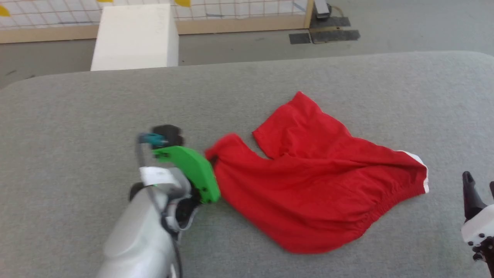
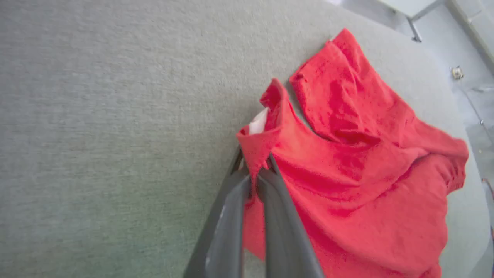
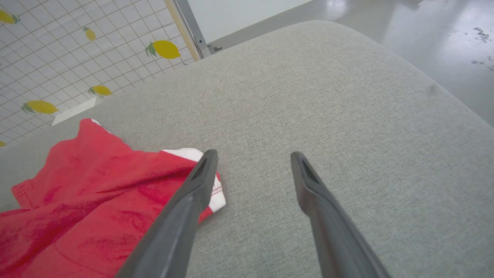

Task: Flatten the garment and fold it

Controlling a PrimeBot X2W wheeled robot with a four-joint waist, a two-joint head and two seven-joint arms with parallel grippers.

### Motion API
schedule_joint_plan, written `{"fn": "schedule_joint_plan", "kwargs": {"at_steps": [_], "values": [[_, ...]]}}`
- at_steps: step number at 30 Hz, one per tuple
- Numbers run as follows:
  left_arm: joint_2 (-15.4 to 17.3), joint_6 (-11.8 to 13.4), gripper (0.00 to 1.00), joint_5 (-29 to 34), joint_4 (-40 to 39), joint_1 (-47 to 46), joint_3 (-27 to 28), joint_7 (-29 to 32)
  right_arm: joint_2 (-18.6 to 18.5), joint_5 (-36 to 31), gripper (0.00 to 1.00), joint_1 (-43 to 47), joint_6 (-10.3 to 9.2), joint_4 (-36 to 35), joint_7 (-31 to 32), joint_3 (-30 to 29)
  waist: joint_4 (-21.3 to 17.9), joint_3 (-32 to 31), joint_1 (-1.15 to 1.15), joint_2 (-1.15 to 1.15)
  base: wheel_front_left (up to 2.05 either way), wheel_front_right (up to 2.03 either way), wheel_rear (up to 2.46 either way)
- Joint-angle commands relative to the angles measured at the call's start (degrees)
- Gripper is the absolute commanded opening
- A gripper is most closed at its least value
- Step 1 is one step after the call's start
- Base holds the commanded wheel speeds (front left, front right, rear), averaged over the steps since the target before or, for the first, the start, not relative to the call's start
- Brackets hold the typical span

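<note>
The red shorts lie rumpled on the grey padded table, waistband toward the near right, with a white-trimmed corner at the right end. My left gripper is at the garment's left leg hem. In the left wrist view its fingers are shut on a pinch of that red hem, with a bit of white trim showing. My right gripper stands open at the right edge, just right of the white corner, and its fingers hold nothing.
A white box stands on the floor beyond the table's far edge. A lemon-patterned grid panel with a wooden base lies behind it. Dark mats lie on the floor at the far right.
</note>
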Motion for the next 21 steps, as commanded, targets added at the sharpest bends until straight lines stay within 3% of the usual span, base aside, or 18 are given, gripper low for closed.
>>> {"fn": "schedule_joint_plan", "kwargs": {"at_steps": [1, 7, 13, 21], "values": [[0.9, 0.7, 0.0, -1.0, -1.7, 1.7, 2.0, -2.0, 0.0, 0.2, 1.0, 0.7, -0.08, 0.2, -0.2, 0.4, 2.3, -1.7, 0.0, 0.0, 0.0, 0.0, 0.0], [4.4, 5.8, 0.0, -3.8, -11.7, 12.2, 9.5, -5.8, 0.0, 0.6, 1.0, 1.9, -0.08, 0.6, 0.2, 2.2, 6.8, -3.5, 0.0, 0.0, 0.0, 0.0, 0.0], [6.5, 13.6, 0.0, -6.3, -24.8, 30.1, 12.5, -1.3, 0.0, 0.6, 1.0, 2.0, -0.08, 0.4, 0.6, 4.2, 12.5, -3.3, 0.0, 0.0, 0.0, 0.0, 0.0], [6.1, 15.8, 0.0, -14.8, -32.1, 42.9, 10.1, 11.8, 0.0, 0.7, 1.0, 1.6, -0.08, 1.6, 0.7, 6.4, 16.3, -3.4, 0.0, 0.0, 0.0, 0.0, 0.0]]}}
